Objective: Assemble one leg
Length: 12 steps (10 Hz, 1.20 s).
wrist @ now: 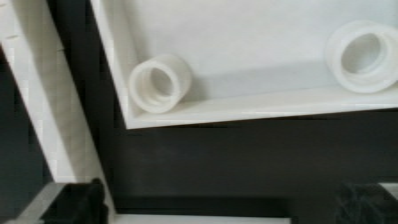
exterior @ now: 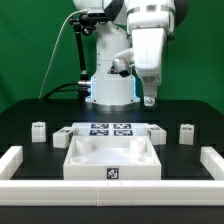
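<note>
Several small white legs with tags stand on the black table in the exterior view: one at the far left [exterior: 38,131], one beside the tray's left corner [exterior: 63,137], one by its right corner [exterior: 157,133], one further right [exterior: 186,132]. My gripper [exterior: 150,98] hangs in the air above and behind them, right of the middle, touching nothing. In the wrist view the gripper [wrist: 217,205] is open, its dark fingertips [wrist: 71,200] wide apart with nothing between them. No leg shows in the wrist view.
The large white square tray-like part [exterior: 112,160] lies at the front middle; the wrist view shows its floor [wrist: 249,60] with two round sockets [wrist: 160,80]. The marker board [exterior: 110,129] lies behind it. Long white rails run along the left [exterior: 12,160], right [exterior: 212,160] and front [exterior: 110,192].
</note>
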Each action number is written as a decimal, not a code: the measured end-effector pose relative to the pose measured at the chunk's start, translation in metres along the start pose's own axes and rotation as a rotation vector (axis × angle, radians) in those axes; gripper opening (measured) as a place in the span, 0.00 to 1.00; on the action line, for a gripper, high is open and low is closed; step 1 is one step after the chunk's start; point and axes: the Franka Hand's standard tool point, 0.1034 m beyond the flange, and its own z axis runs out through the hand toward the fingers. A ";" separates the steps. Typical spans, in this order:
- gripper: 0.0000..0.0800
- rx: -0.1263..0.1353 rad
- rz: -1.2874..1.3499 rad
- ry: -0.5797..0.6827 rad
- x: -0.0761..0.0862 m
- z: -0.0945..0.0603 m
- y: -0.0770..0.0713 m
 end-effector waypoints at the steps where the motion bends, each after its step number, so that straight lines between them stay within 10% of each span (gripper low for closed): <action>1: 0.81 0.007 -0.032 -0.003 0.001 0.003 -0.004; 8: 0.81 0.026 -0.122 -0.009 -0.010 0.020 -0.022; 12: 0.81 0.066 -0.103 -0.020 -0.047 0.050 -0.041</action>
